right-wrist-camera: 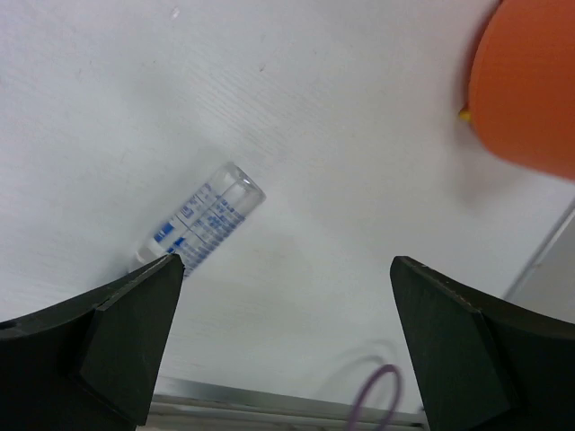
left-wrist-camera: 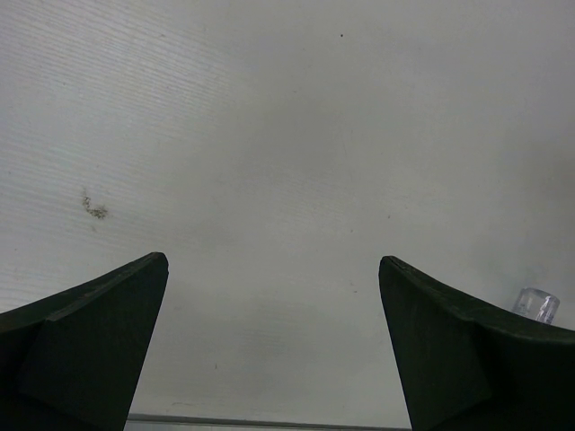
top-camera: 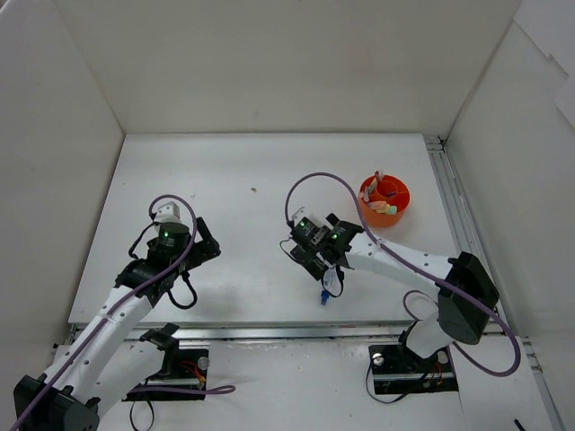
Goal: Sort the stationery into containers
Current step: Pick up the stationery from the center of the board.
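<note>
Right gripper (right-wrist-camera: pixel 285 262): spread wide, nothing held, hanging low over the table (right-wrist-camera: pixel 359 162). Just beside its left finger, one end hidden behind the tip: the clear pen (right-wrist-camera: pixel 208 218) w/ blue print, flat on the table, lying slanted, not between the fingers. Far up-right in the wrist view: the orange cup (right-wrist-camera: pixel 530 90), well apart from the pen. From the top view: several other pieces (top-camera: pixel 382 207) already inside the cup, too small to count; blue cap (top-camera: pixel 322 300) of the pen pointing to the near edge.

Step in hand, prob.: pick up this pen. To do it well:
- First shift the gripper sideways toward the pen, to centre the barrel in the gap.
- Turn the wrist, to put the fingers across the barrel, not along it.
- Go down until almost touching the table, then close at mid-barrel, not at an end.
- Round, smooth barrel, so likely to roll or slip; close slowly.
- Lift straight up before going to the cup.

Left gripper (left-wrist-camera: pixel 272 260): also wide, empty, over bare table, away from the work. Better to leave it there, out of the way.
</note>
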Tool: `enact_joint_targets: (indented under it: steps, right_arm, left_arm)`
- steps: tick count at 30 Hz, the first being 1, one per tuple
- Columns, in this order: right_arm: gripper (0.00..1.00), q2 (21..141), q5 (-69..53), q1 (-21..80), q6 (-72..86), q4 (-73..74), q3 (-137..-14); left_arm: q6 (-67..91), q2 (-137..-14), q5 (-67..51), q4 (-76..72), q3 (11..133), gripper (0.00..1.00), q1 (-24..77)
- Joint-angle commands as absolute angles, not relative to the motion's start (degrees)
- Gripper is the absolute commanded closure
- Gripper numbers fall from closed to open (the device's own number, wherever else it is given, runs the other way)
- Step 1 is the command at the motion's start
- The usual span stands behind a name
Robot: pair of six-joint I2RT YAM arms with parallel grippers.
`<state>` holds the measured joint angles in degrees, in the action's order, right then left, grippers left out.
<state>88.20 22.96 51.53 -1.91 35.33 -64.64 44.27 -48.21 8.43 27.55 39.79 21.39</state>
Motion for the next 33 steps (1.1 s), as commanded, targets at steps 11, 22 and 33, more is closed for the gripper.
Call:
enact_joint_targets:
  steps: [11, 22, 33]
  right_arm:
    - [0.08, 88.9, 35.4, 54.7, 45.6, 21.2, -54.9]
    - [0.39, 90.8, 28.8, 50.1, 50.2, 20.2, -50.6]
    - [0.74, 91.0, 20.0, 50.3, 40.8, 17.0, -48.2]
  left_arm:
    - [44.8, -46.1, 6.9, 25.2, 39.6, 0.00, 22.1]
    - [45.5, -45.9, 7.8, 25.9, 39.5, 0.00, 22.1]
    - [46.0, -47.5, 7.9, 25.2, 39.1, 0.00, 22.1]
